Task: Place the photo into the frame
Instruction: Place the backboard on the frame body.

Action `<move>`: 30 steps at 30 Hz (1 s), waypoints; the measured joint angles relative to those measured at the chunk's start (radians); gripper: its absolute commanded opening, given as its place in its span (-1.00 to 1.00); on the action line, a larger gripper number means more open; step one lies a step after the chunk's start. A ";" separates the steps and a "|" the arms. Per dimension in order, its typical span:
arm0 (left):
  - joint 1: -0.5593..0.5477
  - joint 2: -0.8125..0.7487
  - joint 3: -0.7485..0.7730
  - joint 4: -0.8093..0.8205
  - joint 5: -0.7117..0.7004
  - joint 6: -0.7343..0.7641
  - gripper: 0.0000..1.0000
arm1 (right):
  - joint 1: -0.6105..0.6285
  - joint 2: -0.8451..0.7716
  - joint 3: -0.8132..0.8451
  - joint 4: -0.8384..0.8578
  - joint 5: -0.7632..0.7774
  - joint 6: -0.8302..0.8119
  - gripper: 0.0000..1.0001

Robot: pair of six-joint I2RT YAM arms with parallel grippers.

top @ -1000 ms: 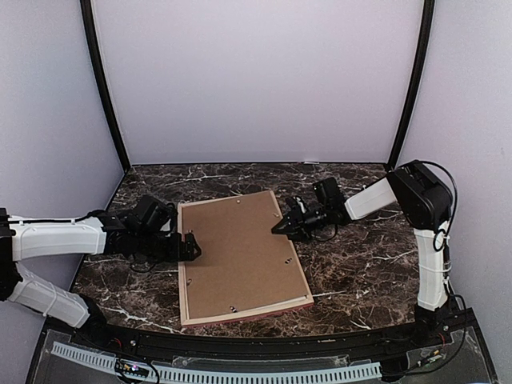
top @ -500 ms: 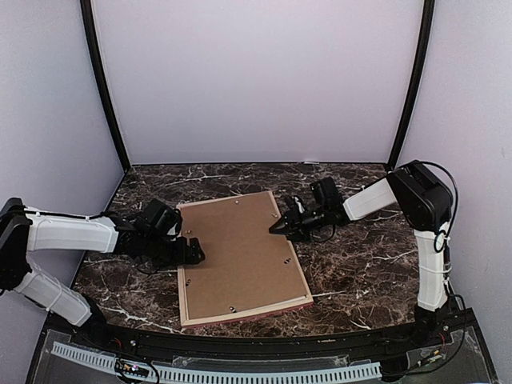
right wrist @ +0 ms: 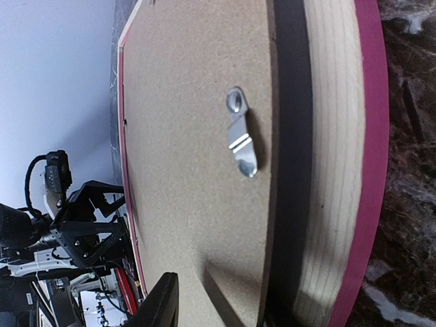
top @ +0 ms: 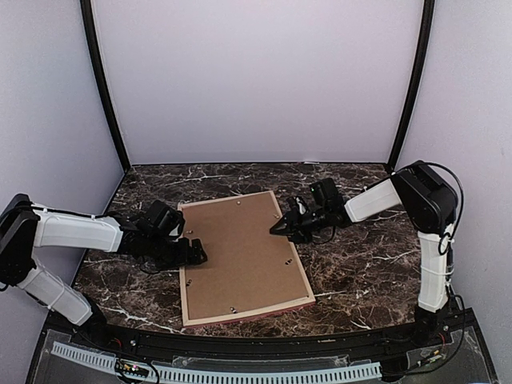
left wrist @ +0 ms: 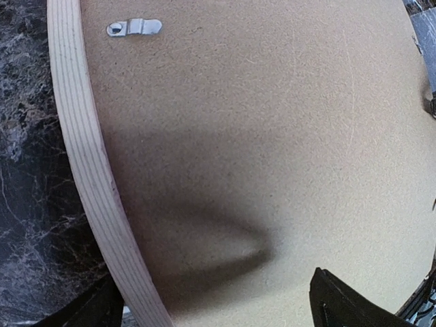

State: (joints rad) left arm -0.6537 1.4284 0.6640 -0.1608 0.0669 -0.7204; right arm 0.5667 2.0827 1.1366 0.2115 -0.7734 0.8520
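The frame [top: 183,276] lies face down on the marble table, its tan wooden back up and its pink-red edge [right wrist: 371,136] showing. A brown backing board [top: 240,248] fills it and covers what is beneath. The photo is hidden. My left gripper [top: 193,252] is wide open across the frame's left moulding [left wrist: 82,157], one finger [left wrist: 102,310] outside it and the other over the board. My right gripper [top: 277,228] is at the frame's right side near the far corner. Its jaws stand apart, with one finger [right wrist: 158,303] hovering over the board [right wrist: 184,136].
Small metal turn clips [left wrist: 134,27] [right wrist: 242,139] sit along the board's edges. Dark marble table [top: 360,264] surrounds the frame, with grey walls behind and on both sides. A dark gap runs between the board's right edge and the wood.
My left gripper has slid a little to the right, further onto the frame's left edge. The right gripper's jaws have widened slightly. The frame has not moved.
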 measured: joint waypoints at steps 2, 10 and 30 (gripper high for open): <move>0.000 0.000 0.000 0.001 0.001 -0.002 0.94 | 0.003 -0.002 0.000 0.001 0.012 0.006 -0.31; 0.001 0.000 0.000 0.002 0.003 -0.002 0.94 | 0.018 -0.016 0.012 -0.048 0.066 -0.011 -0.21; 0.000 0.043 0.030 -0.013 -0.022 0.023 0.93 | 0.050 -0.024 0.120 -0.266 0.168 -0.123 0.07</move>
State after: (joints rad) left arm -0.6537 1.4715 0.6937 -0.1734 0.0452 -0.6971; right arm 0.6167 2.0586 1.2564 -0.0544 -0.6052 0.7288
